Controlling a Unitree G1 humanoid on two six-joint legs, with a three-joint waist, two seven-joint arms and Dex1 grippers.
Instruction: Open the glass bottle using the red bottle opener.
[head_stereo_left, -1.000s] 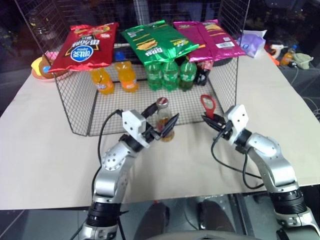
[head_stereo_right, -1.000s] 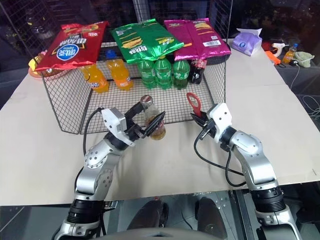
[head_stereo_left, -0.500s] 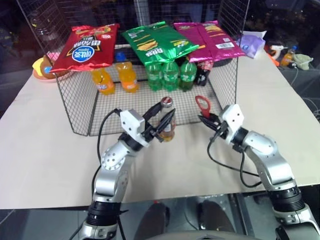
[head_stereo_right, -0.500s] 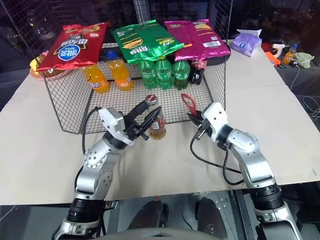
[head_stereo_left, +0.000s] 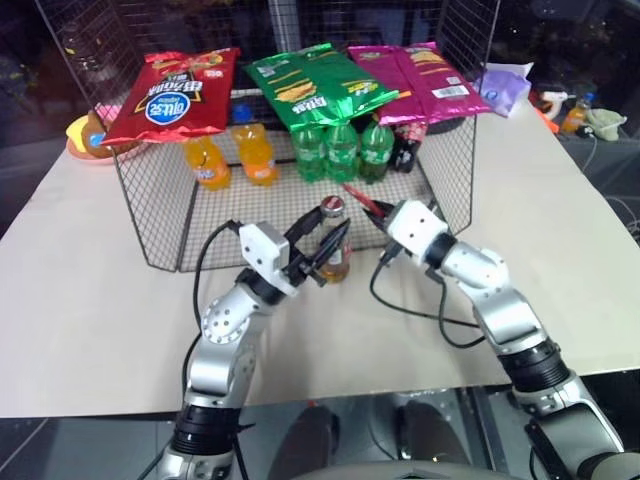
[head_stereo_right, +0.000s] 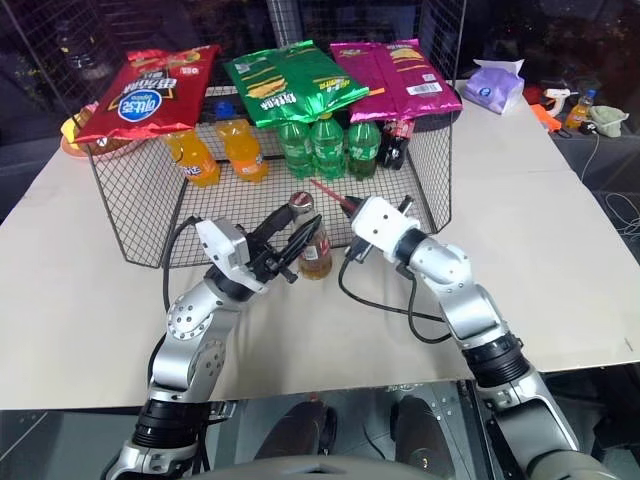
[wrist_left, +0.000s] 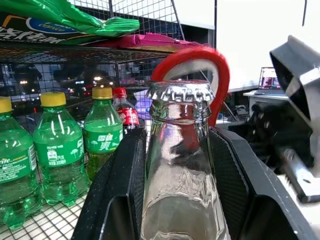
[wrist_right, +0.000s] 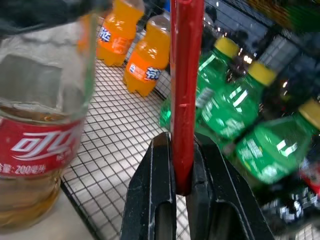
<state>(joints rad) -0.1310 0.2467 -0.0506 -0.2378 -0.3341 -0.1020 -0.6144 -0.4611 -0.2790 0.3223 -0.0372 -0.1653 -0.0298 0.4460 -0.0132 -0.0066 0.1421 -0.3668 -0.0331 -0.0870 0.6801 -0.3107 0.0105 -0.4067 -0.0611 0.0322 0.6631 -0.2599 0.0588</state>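
Note:
The glass bottle (head_stereo_left: 335, 262) stands upright on the table just in front of the wire basket, amber liquid low in it, silvery cap (wrist_left: 179, 92) on. My left gripper (head_stereo_left: 332, 224) is shut on its upper body, black fingers (wrist_left: 125, 190) on either side. My right gripper (head_stereo_left: 377, 213) sits just right of the bottle, shut on the handle of the red bottle opener (head_stereo_left: 358, 196). The opener points left towards the cap and shows edge-on in the right wrist view (wrist_right: 186, 90). Its rounded head (wrist_left: 220, 75) sits close behind the cap; I cannot tell if they touch.
A wire basket (head_stereo_left: 150, 215) behind the bottle holds orange soda bottles (head_stereo_left: 205, 160), green bottles (head_stereo_left: 340, 150) and a dark cola bottle (head_stereo_left: 405, 150). Red, green and pink snack bags (head_stereo_left: 310, 85) lie on its top. A tissue pack (head_stereo_left: 505, 85) lies at the back right.
My right gripper has carried the opener left to the bottle's cap and turned it so that its rounded head stands on edge. My left gripper has shut on the bottle and stayed in place.

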